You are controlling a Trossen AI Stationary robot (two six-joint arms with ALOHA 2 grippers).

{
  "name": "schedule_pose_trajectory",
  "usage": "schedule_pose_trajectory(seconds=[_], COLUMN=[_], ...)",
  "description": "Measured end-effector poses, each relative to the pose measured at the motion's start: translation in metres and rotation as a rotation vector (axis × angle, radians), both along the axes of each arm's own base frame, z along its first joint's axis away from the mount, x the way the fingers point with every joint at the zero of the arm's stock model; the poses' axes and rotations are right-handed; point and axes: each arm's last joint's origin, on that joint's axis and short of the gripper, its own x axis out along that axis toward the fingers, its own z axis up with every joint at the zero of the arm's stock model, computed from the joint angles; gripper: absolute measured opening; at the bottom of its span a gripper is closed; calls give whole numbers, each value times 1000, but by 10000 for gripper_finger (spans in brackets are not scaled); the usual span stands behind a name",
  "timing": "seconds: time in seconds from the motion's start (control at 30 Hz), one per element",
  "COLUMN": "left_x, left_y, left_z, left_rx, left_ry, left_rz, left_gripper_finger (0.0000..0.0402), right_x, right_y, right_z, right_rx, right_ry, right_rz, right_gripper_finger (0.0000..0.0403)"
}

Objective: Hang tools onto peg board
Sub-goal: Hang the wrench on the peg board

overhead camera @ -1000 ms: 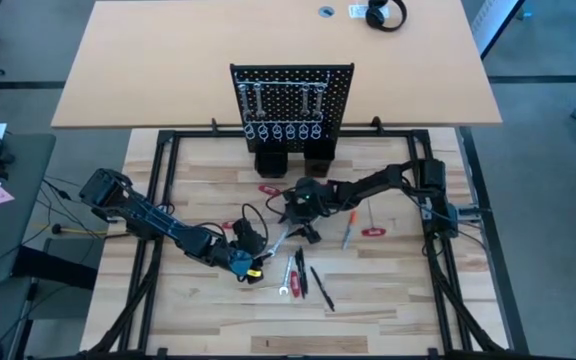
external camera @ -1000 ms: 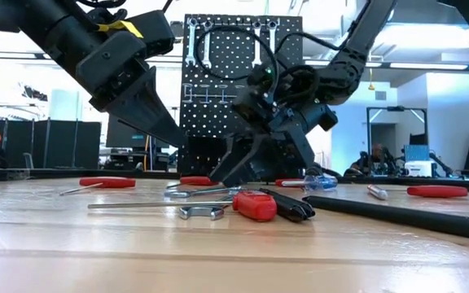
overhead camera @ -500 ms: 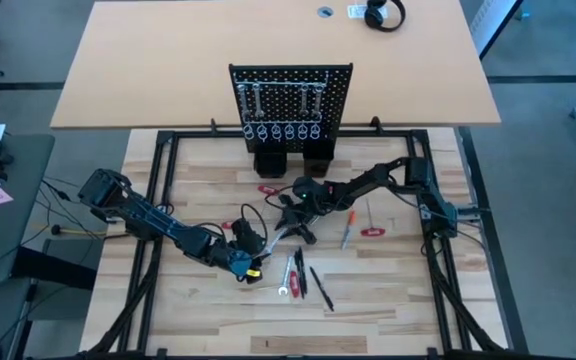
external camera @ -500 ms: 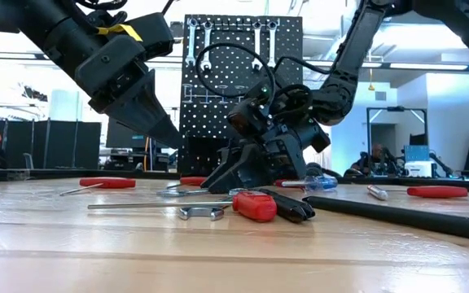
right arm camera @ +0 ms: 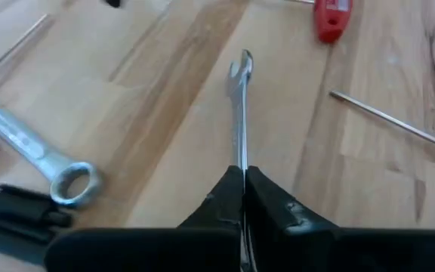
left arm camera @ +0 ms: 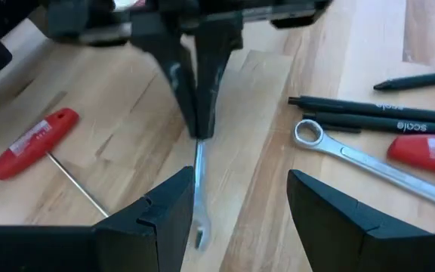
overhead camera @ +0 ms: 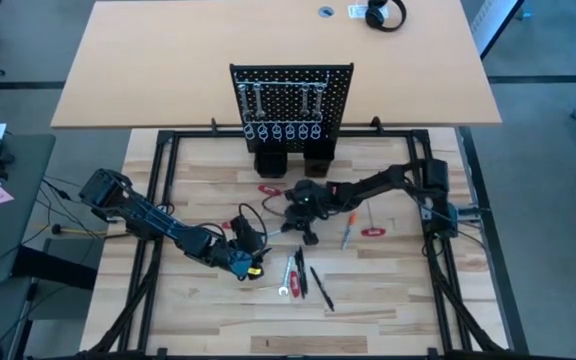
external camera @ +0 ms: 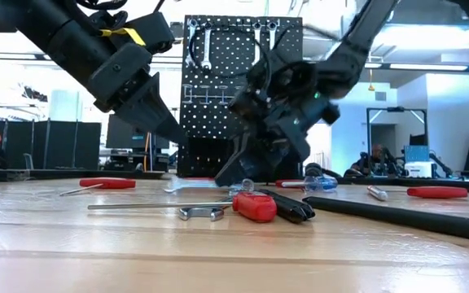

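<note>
Right tool [right arm camera: 242,198] pinching silver wrench [right arm camera: 239,106], wrench's held end hidden

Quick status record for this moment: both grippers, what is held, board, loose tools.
right gripper: jaws shut on a thin silver wrench, just above the table middle
left gripper: jaws open, low, facing that wrench, holding nothing
peg board: upright at the table's far edge, wrenches already hanging
loose tools: second wrench, red-handled T-key, black sticks
</note>
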Motion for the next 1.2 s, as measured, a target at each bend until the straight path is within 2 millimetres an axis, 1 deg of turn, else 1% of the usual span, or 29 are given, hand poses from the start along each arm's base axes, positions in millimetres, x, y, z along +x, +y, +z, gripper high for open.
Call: schedule_pose_trajectory(seconds=[0.07, 0.17, 0.3, 0.4, 0.47, 0.57, 0.73, 0.83, 0.9, 1.0, 1.07, 1.13, 1.2], left_x=[0, 0, 7, 13, 17, 20, 23, 23, 23, 21, 20, 18, 15], left_y=[0, 3, 9, 12, 15, 21, 30, 31, 30, 26, 24, 23, 22], left_z=[-6, -20, -34, -41, -42, -44, -46, -47, -47, -47, -48, -49, -51], left_rx=[12, 33, 57, 74, 78, 74, -16, -28, -29, -31, -27, -25, -30], left_ry=[9, 40, 51, 47, 35, 46, 74, 78, 79, 80, 89, 106, 127], left_rz=[-6, -1, 21, 16, 16, 6, -51, -45, -48, -42, -35, -33, -24], left_gripper_finger=[203, 203, 203, 203, 203, 203, 203, 203, 203, 203, 203, 203, 203], right_x=[-1, -2, -2, -2, -1, -1, 0, -2, -2, -10, -20, -31, -42], right_y=[8, 21, 32, 34, 33, 33, 33, 30, 25, 15, 8, 2, -2], right_z=[11, 22, 24, 23, 19, 20, 21, 28, 40, 56, 60, 56, 46], right_rx=[-37, -88, -119, -119, -118, -117, -116, -108, -93, -68, -20, 53, 121], right_ry=[-7, -13, -17, -10, -10, -13, -27, -34, -70, -112, -140, -219, -305], right_rz=[1, 19, 42, 51, 52, 56, 58, 47, 22, -25, -28, -15, -17], right_gripper_finger=[10, 9, 9, 10, 10, 10, 11, 11, 12, 14, 17, 21, 24])
